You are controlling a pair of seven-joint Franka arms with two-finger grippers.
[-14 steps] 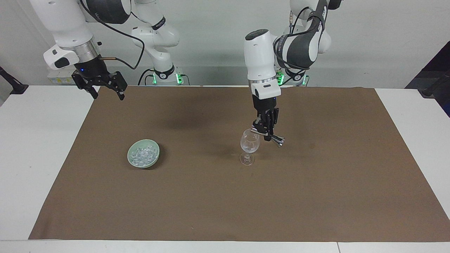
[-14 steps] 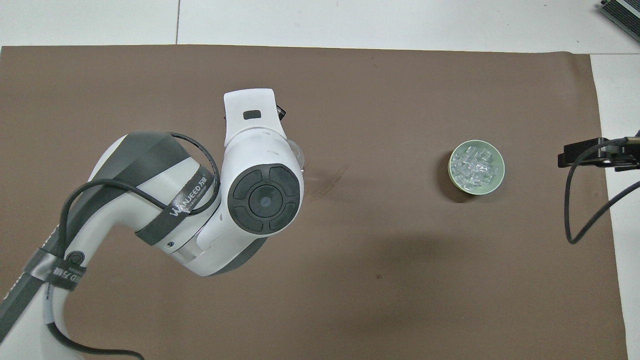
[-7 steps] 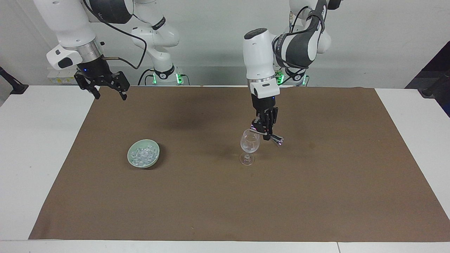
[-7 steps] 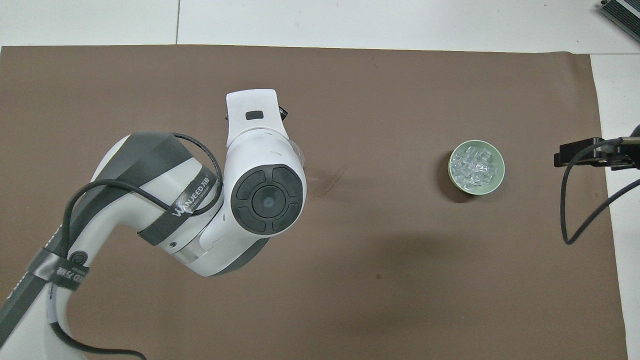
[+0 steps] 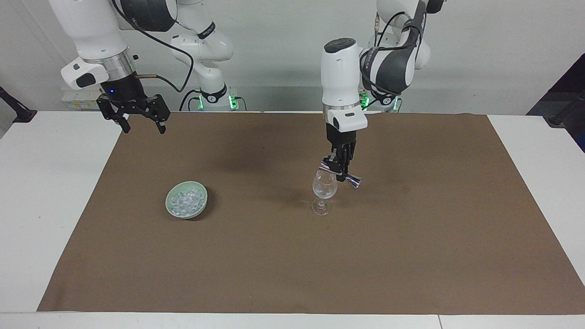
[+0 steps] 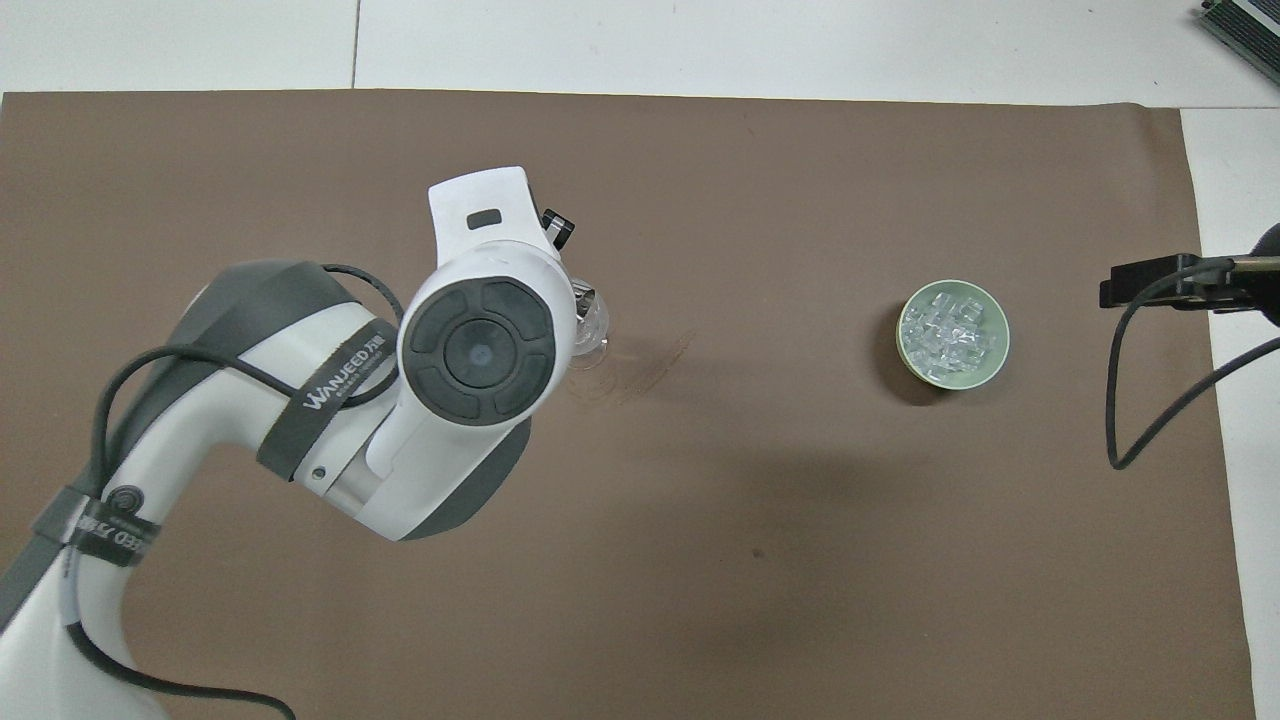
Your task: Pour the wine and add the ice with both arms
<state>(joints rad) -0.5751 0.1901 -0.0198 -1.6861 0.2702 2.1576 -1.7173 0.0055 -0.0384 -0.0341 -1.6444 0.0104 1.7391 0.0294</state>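
A clear stemmed glass (image 5: pixel 324 188) stands upright near the middle of the brown mat (image 5: pixel 411 237). My left gripper (image 5: pixel 341 170) hangs over its rim, shut on a small metal jigger (image 5: pixel 349 178) that lies tilted across the glass's mouth. In the overhead view the left arm covers most of the glass (image 6: pixel 594 330) and the gripper. The ice (image 5: pixel 185 200) is heaped in a pale green bowl (image 5: pixel 201 192), also seen from overhead (image 6: pixel 910 345), toward the right arm's end. My right gripper (image 5: pixel 141 123) is open and empty, raised over the mat's edge at that end, apart from the bowl.
The white table (image 5: pixel 50 192) shows around the mat. A faint dark streak (image 6: pixel 655 362) marks the mat beside the glass. The right arm's black cable (image 6: pixel 1130 400) hangs over the mat's edge.
The left arm has moved a little and its wrist has turned, shifting the jigger slightly over the glass. The right gripper has drifted a little toward the bowl.
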